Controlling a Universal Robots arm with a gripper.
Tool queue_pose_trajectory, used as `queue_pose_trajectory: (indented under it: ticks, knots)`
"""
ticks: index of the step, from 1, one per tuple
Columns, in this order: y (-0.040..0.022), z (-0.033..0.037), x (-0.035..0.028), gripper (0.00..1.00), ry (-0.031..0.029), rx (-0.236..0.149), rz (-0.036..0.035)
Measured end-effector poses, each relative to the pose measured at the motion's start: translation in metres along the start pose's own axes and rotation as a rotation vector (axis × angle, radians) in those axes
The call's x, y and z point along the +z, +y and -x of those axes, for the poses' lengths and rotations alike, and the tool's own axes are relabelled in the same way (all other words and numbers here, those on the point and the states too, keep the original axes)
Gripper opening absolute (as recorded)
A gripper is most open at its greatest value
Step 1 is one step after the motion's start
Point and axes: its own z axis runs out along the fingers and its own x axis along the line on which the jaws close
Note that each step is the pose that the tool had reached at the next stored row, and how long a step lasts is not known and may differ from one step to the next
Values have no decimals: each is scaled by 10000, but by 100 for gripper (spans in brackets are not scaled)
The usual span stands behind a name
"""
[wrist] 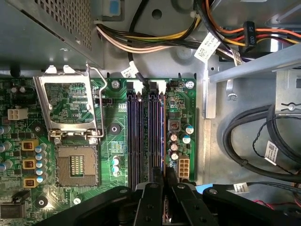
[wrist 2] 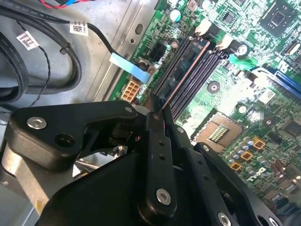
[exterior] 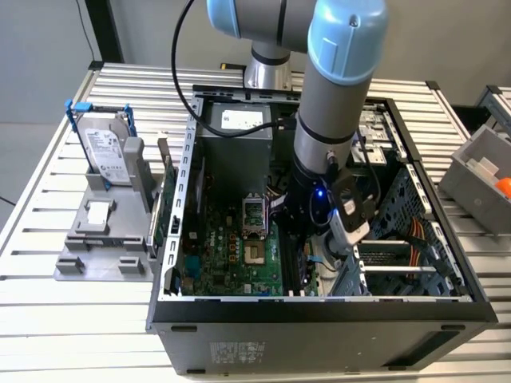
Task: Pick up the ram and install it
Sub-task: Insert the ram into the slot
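Observation:
My gripper (exterior: 297, 239) reaches down into the open computer case (exterior: 319, 307), over the memory slots (wrist: 141, 136) on the green motherboard (exterior: 231, 263). In both wrist views its black fingers (wrist 2: 157, 136) stand almost together at the near end of the slots. The ram (wrist 2: 184, 68), a thin dark stick with a copper-coloured edge, runs from between the fingertips along the outermost slot, edge-on in the first wrist view (wrist: 163, 141). White slot latches (wrist 2: 207, 29) sit at the far end. The gripper (wrist: 163, 181) looks shut on the stick.
The CPU socket (wrist: 75, 165) with its raised metal frame (wrist: 68, 106) lies beside the slots. Cable bundles (wrist: 254, 141) and a power supply (exterior: 235, 132) crowd the case. A hard drive (exterior: 104, 148) stands on a grey fixture at the exterior view's left. A grey bin (exterior: 479, 171) sits at the right.

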Motion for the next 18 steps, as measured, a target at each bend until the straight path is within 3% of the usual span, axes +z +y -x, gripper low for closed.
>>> queue_pose_trajectory:
  ticks: [6,18]
  knots:
    - [0,-1,32,0,3,88,19]
    - [0,-1,33,0,3,99,19]
